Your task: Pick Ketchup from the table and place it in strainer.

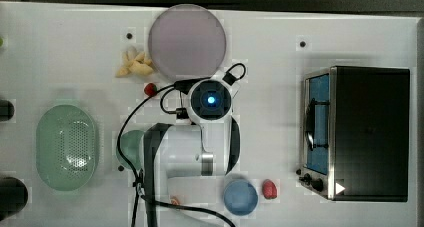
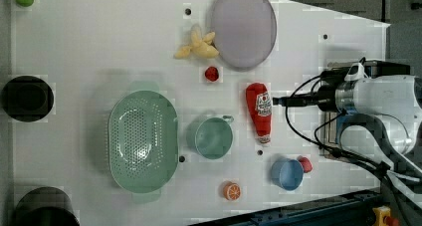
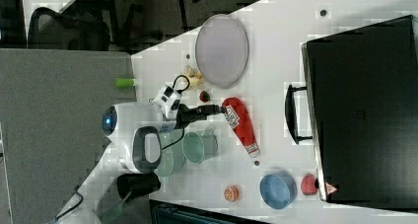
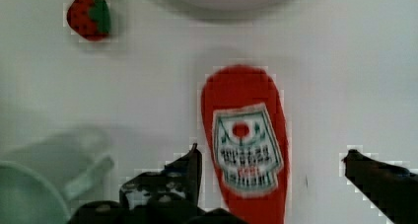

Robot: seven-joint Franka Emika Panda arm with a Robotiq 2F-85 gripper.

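The Ketchup (image 2: 260,111) is a red squeeze bottle with a small label, lying flat on the white table between the purple plate and the blue cup. In the wrist view the Ketchup (image 4: 244,150) lies lengthwise between my two black fingers (image 4: 190,167). My gripper (image 4: 272,151) is open above the bottle's labelled middle and holds nothing. In the right view my gripper (image 3: 217,109) hangs over the wide end of the Ketchup (image 3: 239,125). The strainer (image 2: 143,141), a pale green oval basket, stands empty on the top view's left (image 1: 65,147).
A round green cup (image 2: 214,137) sits between the strainer and the Ketchup. A purple plate (image 2: 243,27), yellow pieces (image 2: 196,46) and a small strawberry (image 2: 211,73) lie nearby. A blue cup (image 2: 287,173), orange slice (image 2: 231,191) and black oven (image 1: 367,132) stand around.
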